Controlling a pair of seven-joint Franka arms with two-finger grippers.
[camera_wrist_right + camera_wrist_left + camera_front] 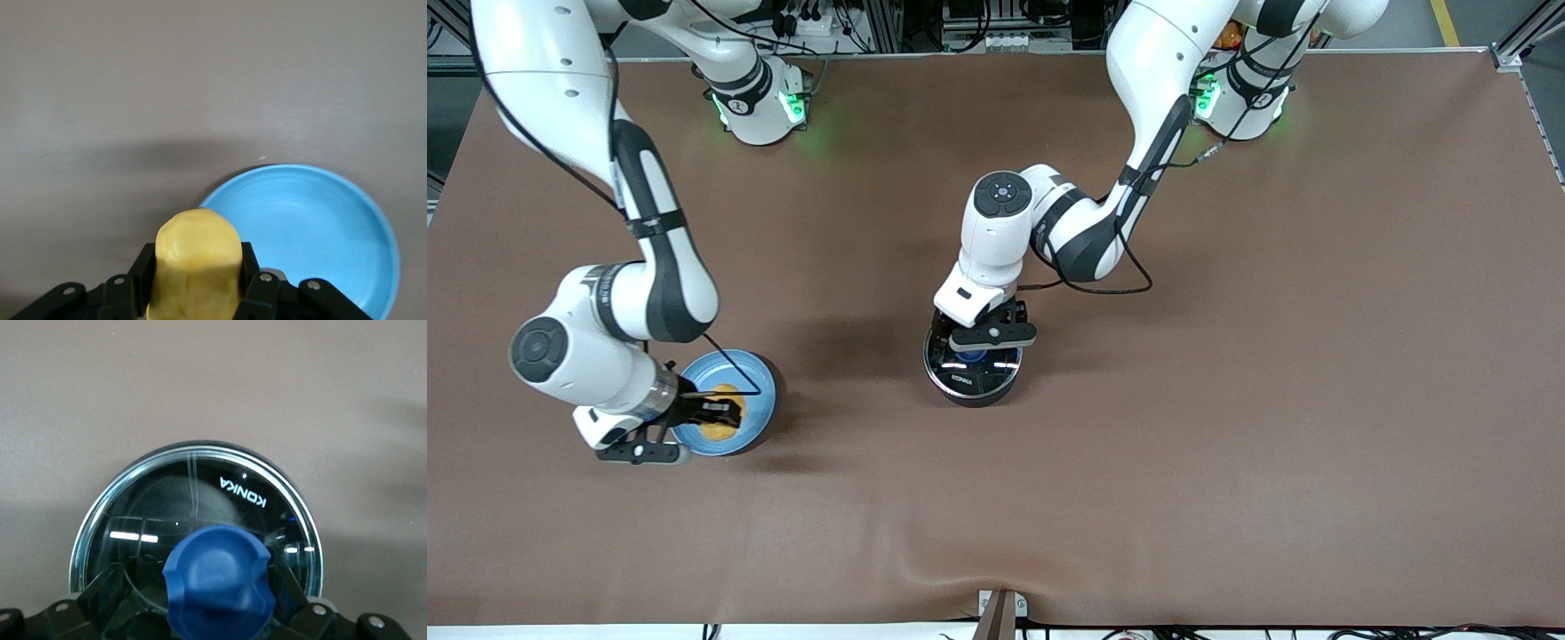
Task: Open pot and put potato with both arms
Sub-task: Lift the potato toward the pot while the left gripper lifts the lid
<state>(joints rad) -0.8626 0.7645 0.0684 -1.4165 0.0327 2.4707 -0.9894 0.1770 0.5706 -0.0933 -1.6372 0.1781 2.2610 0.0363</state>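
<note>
Brown bench (1227, 400). Left pincer (976, 342) open around the pot (971, 373) lid's blue knob (219, 580), ready to uncover. Right pincer (716, 411) grasps the potato (193, 267) just above the blue plate (320, 227), ready for carrying.

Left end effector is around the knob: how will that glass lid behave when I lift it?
The lid looks like rigid glass in a metal rim, so probably stiff, fairly heavy and breakable if dropped. The knob is rounded and lobed, so it might twist between the left end effector's fingers. Held only at the centre, the lid should hang roughly level.
</note>
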